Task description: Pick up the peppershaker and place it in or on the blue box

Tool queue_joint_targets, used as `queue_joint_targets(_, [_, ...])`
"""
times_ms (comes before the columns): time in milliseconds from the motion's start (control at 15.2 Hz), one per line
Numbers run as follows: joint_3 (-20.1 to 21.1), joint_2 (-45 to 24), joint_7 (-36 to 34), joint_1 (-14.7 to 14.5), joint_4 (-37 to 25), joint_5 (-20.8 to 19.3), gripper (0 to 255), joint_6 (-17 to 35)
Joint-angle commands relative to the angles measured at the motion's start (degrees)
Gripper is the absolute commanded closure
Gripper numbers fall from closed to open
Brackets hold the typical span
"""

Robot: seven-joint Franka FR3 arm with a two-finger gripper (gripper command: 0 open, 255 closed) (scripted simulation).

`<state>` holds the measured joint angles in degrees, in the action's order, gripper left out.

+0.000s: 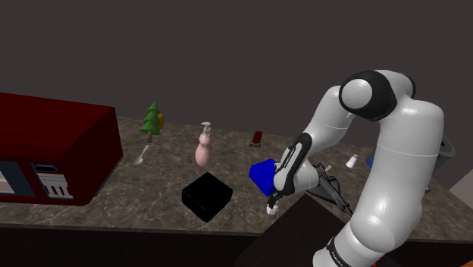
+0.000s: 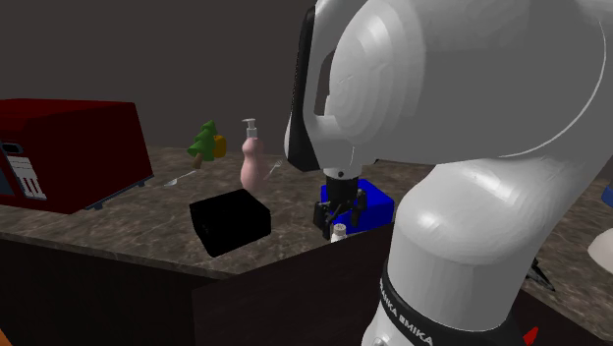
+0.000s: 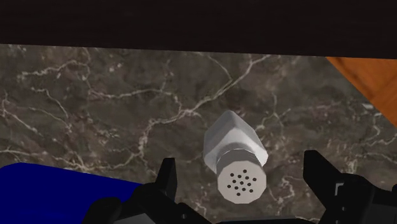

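Note:
The pepper shaker (image 3: 234,156) is a small white-grey bottle with a perforated cap, standing on the dark marble counter (image 3: 95,108). It sits between the fingers of my gripper (image 3: 242,180), which is open; neither finger (image 3: 167,183) touches it. In the shoulder view the gripper (image 1: 274,200) hangs just over the shaker (image 1: 270,212), near the counter's front edge. The blue box (image 1: 262,173) lies right behind it, and its corner (image 3: 51,191) shows beside the fingers. From the second exterior view, the shaker (image 2: 340,232) peeks out under the gripper (image 2: 339,214), in front of the blue box (image 2: 371,201).
A black box (image 1: 206,196) lies toward the shoulder view's left of the shaker. Farther back are a pink soap dispenser (image 1: 203,147), a small green tree figure (image 1: 152,121), a spoon (image 1: 142,156), a small red object (image 1: 257,137) and a second white shaker (image 1: 352,161). A dark red appliance (image 1: 53,148) fills the left end.

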<state>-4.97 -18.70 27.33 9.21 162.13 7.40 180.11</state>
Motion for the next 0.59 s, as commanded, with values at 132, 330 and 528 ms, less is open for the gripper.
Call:
queue_joint_targets(132, [0.1, -0.2, 0.0, 0.1, -0.1, 0.0, 0, 0.1])
queue_joint_targets(330, [0.1, -0.1, 0.0, 0.1, 0.0, 0.0, 255, 0.1])
queue_joint_targets(528, [0.1, -0.1, 0.0, 0.1, 0.0, 0.0, 255, 0.1])
